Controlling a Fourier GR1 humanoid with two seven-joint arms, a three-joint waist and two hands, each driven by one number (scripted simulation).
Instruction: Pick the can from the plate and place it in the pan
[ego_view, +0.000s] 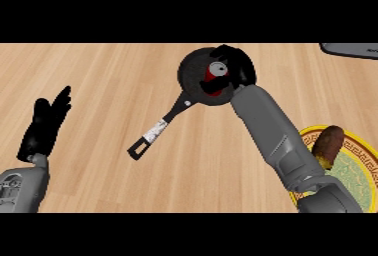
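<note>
Head view: the right hand (235, 65) is over the frying pan (193, 80), fingers curled round the red can (215, 80), whose grey top shows. The can sits within the pan's bowl; contact with its floor cannot be confirmed. Placing step in hand. Next move calls for lowering, then releasing. The yellow-rimmed plate (362, 152) holds a brown item (328, 141). The left hand (46, 125) rests open above the bench (96, 75).

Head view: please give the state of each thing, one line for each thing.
Red can with silver top: upright over the pan, right hand curled around it.
Black frying pan: flat on the wooden counter, handle toward lower left.
Yellow-rimmed plate: holds a brown oblong food, no can.
Right hand: shut on the can.
Left hand: open, resting.
</note>
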